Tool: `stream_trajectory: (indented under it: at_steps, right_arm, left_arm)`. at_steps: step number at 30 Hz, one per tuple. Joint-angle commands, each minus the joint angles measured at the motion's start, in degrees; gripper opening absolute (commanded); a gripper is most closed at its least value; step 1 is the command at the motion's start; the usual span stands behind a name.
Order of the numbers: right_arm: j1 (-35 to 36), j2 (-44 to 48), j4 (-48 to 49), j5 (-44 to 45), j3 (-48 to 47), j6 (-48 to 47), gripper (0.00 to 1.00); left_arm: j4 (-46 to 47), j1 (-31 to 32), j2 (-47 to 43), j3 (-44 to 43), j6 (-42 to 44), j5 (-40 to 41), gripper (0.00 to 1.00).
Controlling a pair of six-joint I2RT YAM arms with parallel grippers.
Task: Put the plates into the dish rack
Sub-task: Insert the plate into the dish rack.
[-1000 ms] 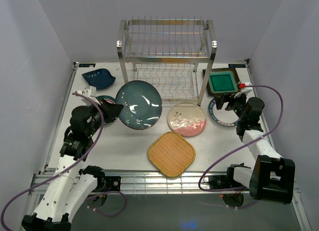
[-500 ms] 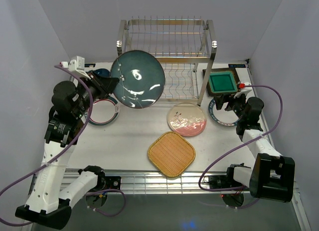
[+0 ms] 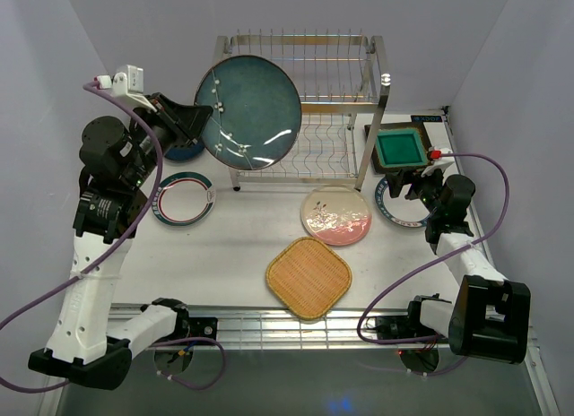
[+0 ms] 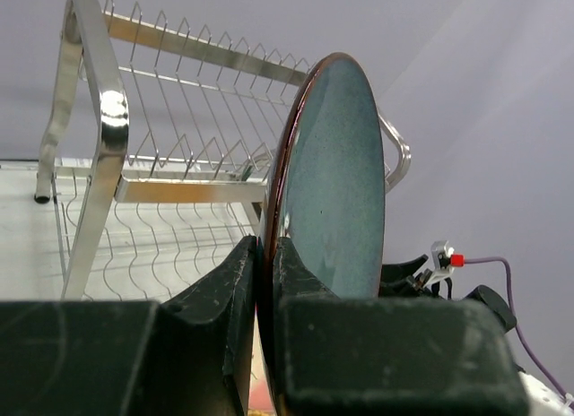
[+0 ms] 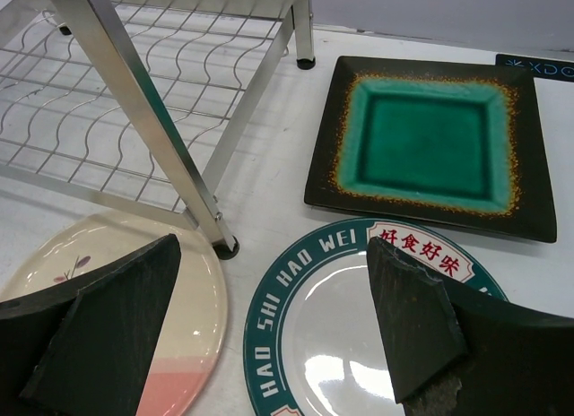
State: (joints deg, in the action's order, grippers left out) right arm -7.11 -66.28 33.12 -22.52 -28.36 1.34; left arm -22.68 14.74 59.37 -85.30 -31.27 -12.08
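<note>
Since the left gripper nips only its rim, the teal plate could slip by the dish rack; the right gripper gapes empty.

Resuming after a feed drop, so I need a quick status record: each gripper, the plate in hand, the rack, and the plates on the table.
left gripper: shut on teal plate's rim
teal plate: tilted, lifted, at rack's upper tier, front left
right gripper: open, empty, over white teal-rimmed plate
rack: no plates seen inside
flat on table: green plate, floral plate, woven plate, second white plate at left
</note>
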Motion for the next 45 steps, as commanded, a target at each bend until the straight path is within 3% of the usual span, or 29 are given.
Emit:
stream_trajectory:
  at_steps: [1,18,33,42,45]
  right_arm:
    - [-0.4,-0.8,2.1,0.0,-1.3,0.2,0.9]
    - [-0.4,-2.4,2.2,-1.3,-1.9,0.6,0.9]
    - [-0.4,-3.2,2.0,-2.3,-2.3,0.6,0.9]
    - [-0.4,-3.3,2.0,-3.3,-2.2,0.9,0.9]
    - [-0.5,-3.2,2.0,-3.5,-2.2,1.0,0.9]
  left_arm:
    - [13.5,0.1,-1.9,-5.1,-2.1,2.1,0.0]
    - [25.0,0.0,11.3,-14.4,5.1,14.4,0.0]
    - [38.5,0.1,17.4,-17.4,7.7,16.0,0.0]
    - [46.5,1.5,22.3,-20.2,16.8,17.5,0.0]
    - [50.3,1.9,22.0,-17.0,19.2,19.8,0.0]
